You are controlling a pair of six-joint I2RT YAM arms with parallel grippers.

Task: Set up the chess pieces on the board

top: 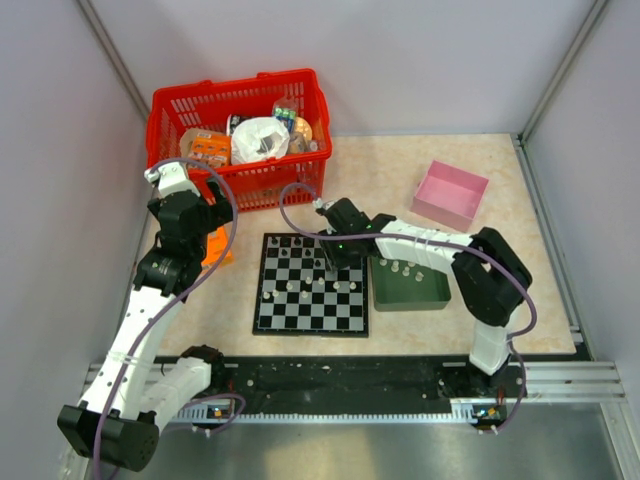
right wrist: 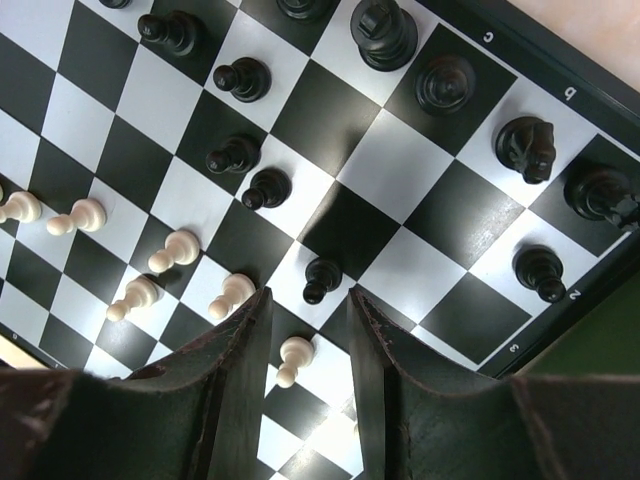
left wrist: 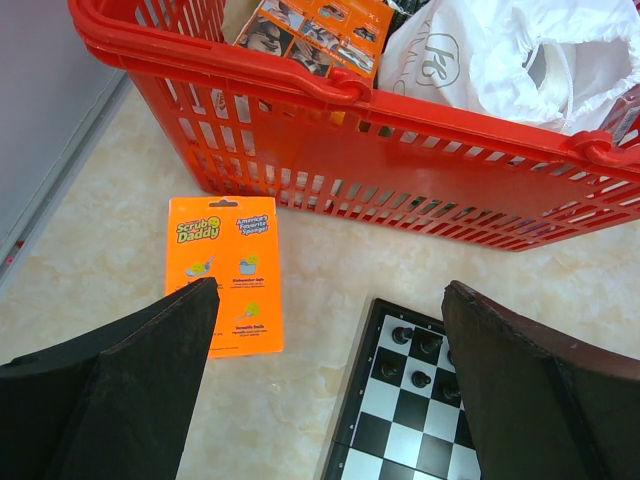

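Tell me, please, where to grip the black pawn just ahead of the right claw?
Probably the narrow neck under its round head, straight down from above: the pawn stands upright on its base, leaving the top free for the right claw.

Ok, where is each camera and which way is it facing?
Top external: above and behind the robot, looking down at the beige table; left arm and right arm show.
Left wrist: on the left arm, facing the red plastic basket, orange sponge packet and a corner of the black-and-white checkered board; the open left pincer frames it.
Right wrist: on the right arm, looking down at black and pale chess pieces; right pincer slightly open.
Shared: all three show the board.
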